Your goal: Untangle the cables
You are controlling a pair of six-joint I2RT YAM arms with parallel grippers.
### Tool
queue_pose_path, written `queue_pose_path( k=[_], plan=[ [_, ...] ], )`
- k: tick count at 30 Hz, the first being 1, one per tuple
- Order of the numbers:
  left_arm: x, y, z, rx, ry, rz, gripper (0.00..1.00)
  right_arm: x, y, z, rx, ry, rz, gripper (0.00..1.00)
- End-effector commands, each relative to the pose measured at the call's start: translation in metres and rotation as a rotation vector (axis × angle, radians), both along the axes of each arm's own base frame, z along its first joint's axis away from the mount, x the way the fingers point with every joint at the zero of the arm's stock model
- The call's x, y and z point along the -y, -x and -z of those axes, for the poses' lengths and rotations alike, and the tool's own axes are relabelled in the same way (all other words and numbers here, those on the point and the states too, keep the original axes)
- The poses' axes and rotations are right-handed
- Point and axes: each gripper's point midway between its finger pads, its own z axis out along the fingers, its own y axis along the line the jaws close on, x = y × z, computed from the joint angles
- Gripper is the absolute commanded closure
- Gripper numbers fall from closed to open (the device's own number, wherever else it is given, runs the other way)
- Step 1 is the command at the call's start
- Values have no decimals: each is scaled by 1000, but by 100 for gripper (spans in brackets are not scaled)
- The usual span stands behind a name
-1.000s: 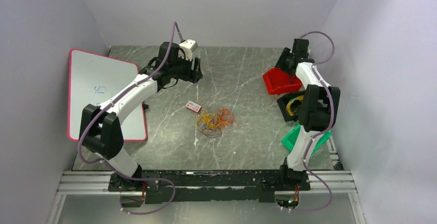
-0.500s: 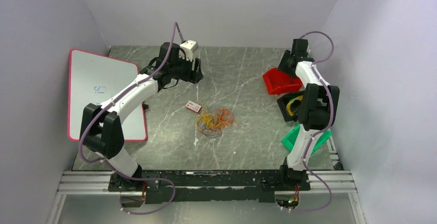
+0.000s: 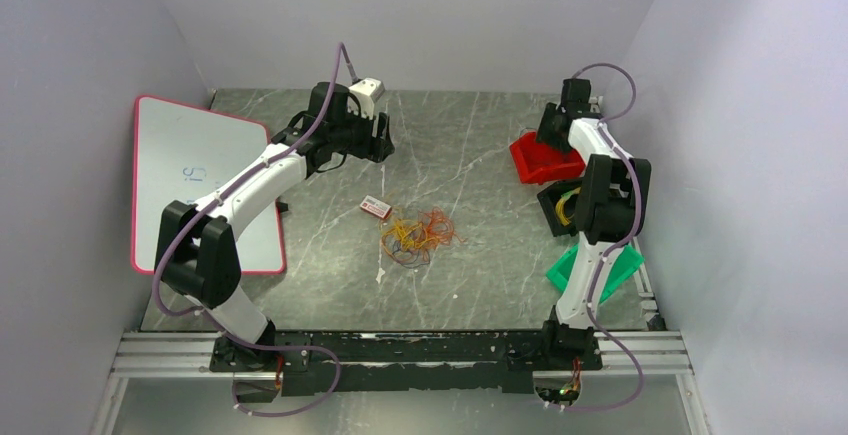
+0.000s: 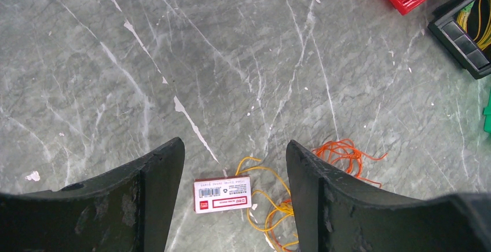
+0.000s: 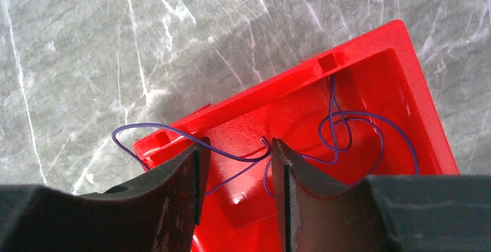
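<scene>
The cables (image 3: 418, 235) lie as a loose orange and yellow tangle at mid table. My left gripper (image 3: 378, 140) hovers well behind them, open and empty. In the left wrist view the left gripper (image 4: 234, 153) frames yellow strands (image 4: 272, 205) and orange loops (image 4: 344, 153) far below. My right gripper (image 3: 548, 135) hangs over the red bin (image 3: 545, 160). In the right wrist view the right gripper (image 5: 237, 153) stands open. A thin purple wire (image 5: 333, 101) coils inside the red bin (image 5: 370, 43), crosses the gap between the fingertips and loops out over the bin's rim and back.
A small red-and-white box (image 3: 376, 207) lies just left of the tangle. A black bin (image 3: 562, 205) holding yellow wire and a green bin (image 3: 590, 270) sit on the right. A pink-edged whiteboard (image 3: 200, 185) covers the left side.
The right arm's wrist has shifted slightly left and down over the red bin. The left arm and the tangle have not moved.
</scene>
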Motion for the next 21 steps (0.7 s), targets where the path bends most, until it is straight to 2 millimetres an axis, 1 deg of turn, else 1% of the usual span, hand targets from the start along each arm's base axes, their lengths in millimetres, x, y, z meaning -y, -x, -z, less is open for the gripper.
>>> queue_pose_path(
  k=[1, 6, 10, 12, 13, 14, 15, 21],
  plan=[
    [3, -5, -9, 22, 15, 16, 31, -3, -14, -8, 43, 22, -42, 56],
    [2, -5, -9, 23, 10, 14, 31, -2, -13, -12, 55, 32, -26, 73],
    [3, -5, -9, 21, 13, 17, 31, -1, -5, -13, 59, 31, -10, 88],
    [4, -5, -8, 18, 13, 20, 31, -1, 0, -13, 57, 33, 0, 93],
    [4, -5, -8, 17, 15, 21, 31, 1, 3, -9, 48, 39, 11, 96],
    [4, -5, -8, 17, 16, 21, 31, 3, 6, -16, 58, 47, 23, 98],
    [4, -5, -8, 16, 16, 22, 31, 5, 8, -21, 66, 53, 35, 100],
    [6, -4, -8, 13, 21, 29, 31, 16, 21, -24, 42, 87, 109, 100]
  ],
)
